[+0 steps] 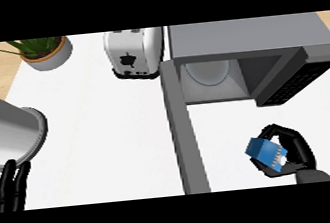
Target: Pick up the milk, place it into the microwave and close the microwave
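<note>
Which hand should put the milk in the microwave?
The right hand. It already holds the blue milk carton just in front of the open microwave. The left hand rests open, far across the counter.

Right hand at 4 o'clock, fingers curled round the blue milk carton, carton tilted, held in front of the microwave. Microwave at 1–2 o'clock, cavity exposed, white turntable plate visible inside. Its door is swung wide open, running from the cavity's left edge down toward 6 o'clock; milk sits right of the door, outside the cavity. Toaster at 12 o'clock, just beside the microwave's left side. Potted plant at 11 o'clock. Grey rounded object at 9 o'clock, can't tell what it is. Left hand at 8 o'clock, fingers straight and up, resting. All on the white counter.
</note>
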`<action>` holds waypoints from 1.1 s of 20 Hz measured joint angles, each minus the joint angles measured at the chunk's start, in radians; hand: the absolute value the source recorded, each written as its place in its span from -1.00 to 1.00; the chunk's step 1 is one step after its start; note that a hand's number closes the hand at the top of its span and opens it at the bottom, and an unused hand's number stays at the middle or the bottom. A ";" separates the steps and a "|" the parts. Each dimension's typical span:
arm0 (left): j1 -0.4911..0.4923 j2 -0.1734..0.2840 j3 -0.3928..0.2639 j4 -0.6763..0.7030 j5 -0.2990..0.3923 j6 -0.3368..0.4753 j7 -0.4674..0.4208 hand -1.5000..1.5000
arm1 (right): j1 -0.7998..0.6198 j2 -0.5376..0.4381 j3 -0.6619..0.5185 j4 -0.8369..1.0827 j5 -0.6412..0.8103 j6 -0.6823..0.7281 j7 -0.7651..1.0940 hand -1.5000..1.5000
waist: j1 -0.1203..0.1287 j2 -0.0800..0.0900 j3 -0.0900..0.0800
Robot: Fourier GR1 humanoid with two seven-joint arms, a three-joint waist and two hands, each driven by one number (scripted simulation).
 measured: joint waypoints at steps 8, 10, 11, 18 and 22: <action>0.036 0.010 0.028 -0.003 0.031 -0.006 -0.025 -1.00 | 0.106 0.071 0.061 -0.214 -0.042 -0.012 0.039 1.00 | -0.004 -0.001 0.000; 0.050 0.013 0.036 -0.015 0.044 -0.010 -0.025 -1.00 | 0.136 0.096 0.081 -0.266 -0.039 -0.033 0.050 1.00 | -0.004 0.000 0.000; 0.044 0.012 0.036 -0.017 0.043 -0.006 -0.013 -1.00 | 0.151 0.107 0.089 -0.307 -0.042 -0.042 0.069 1.00 | -0.005 0.000 0.000; 0.044 0.030 0.108 -0.014 0.110 -0.028 -0.010 -1.00 | 0.128 0.167 0.129 -0.468 -0.030 -0.138 0.192 1.00 | -0.003 0.001 -0.001; 0.040 0.032 0.124 -0.005 0.121 -0.039 -0.014 -1.00 | 0.043 0.181 0.158 -0.493 -0.006 -0.212 0.287 1.00 | 0.000 0.001 0.000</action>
